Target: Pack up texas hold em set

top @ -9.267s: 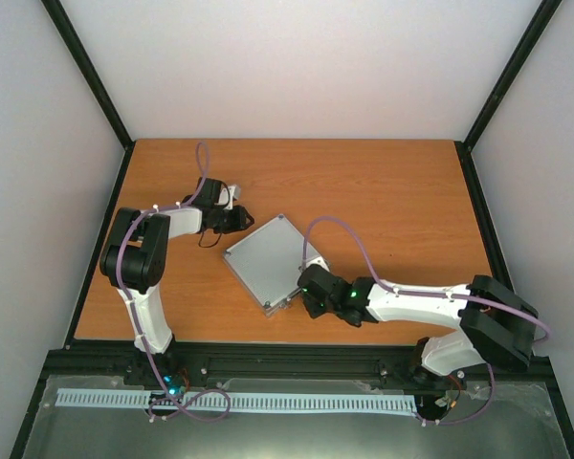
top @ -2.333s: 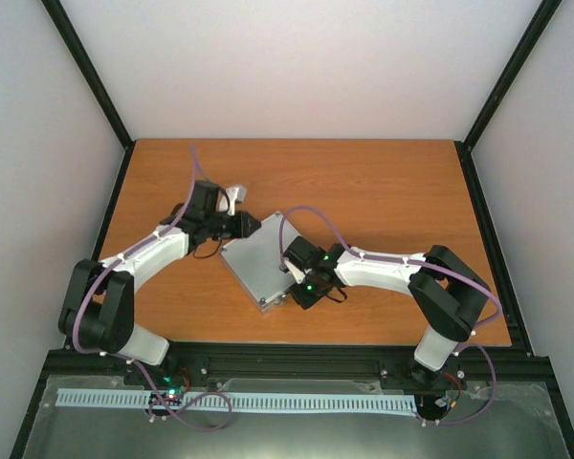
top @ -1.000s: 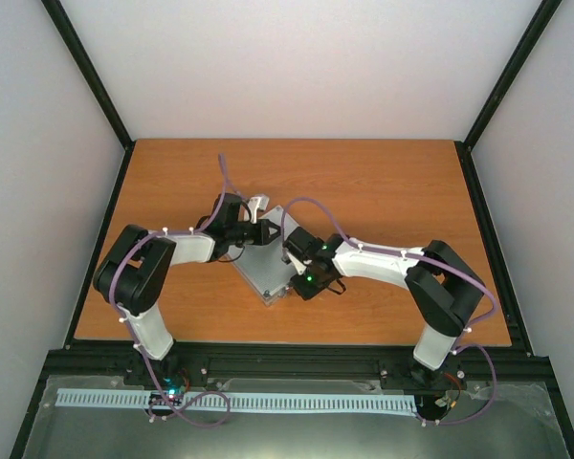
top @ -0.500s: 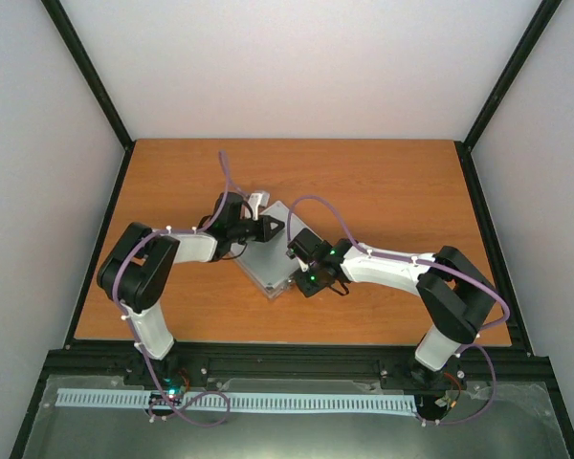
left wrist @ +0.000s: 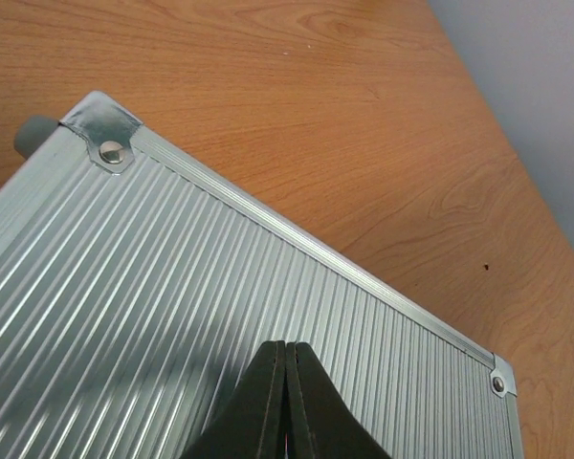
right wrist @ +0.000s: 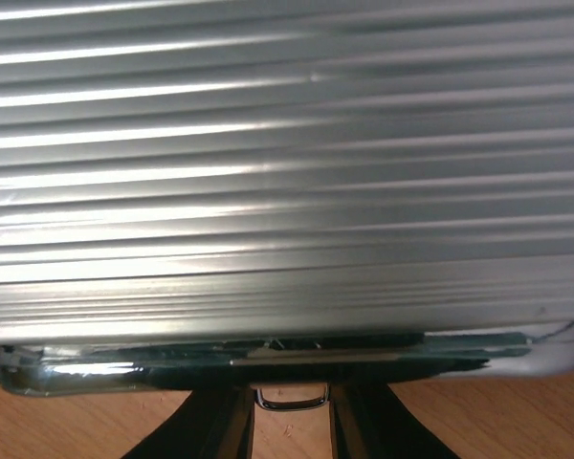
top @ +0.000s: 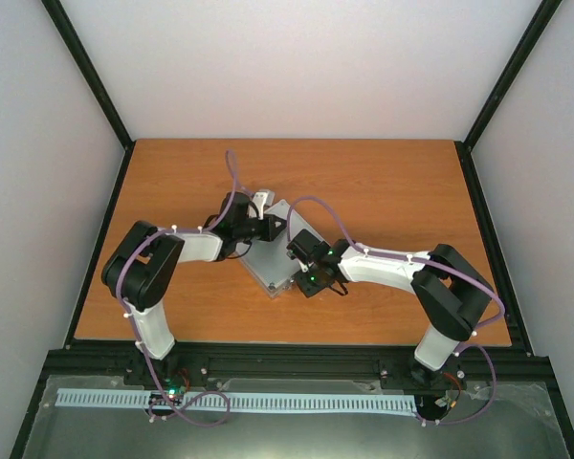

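The silver ribbed aluminium case (top: 268, 260) lies closed on the table, and looks tipped and narrower from above. My left gripper (top: 279, 225) is shut and empty, its tips (left wrist: 286, 349) resting on the ribbed lid (left wrist: 172, 287) near the far edge. My right gripper (top: 293, 275) is at the case's near edge. In the right wrist view its fingers (right wrist: 215, 426) stand a little apart with the small metal latch loop (right wrist: 289, 398) between them, touching both. A dark seam (right wrist: 268, 356) runs under the lid (right wrist: 287, 191). Chips, buttons and cards are hidden.
Bare orange wood table (top: 392, 191) lies all round the case. A black frame rail (top: 268, 359) runs along the near edge, and white walls close in the other sides. Both arms cross over the table's middle.
Both arms have moved in onto the case. The left gripper has slid from the case's far-left corner onto the lid. The case has shifted and now looks narrower from above.
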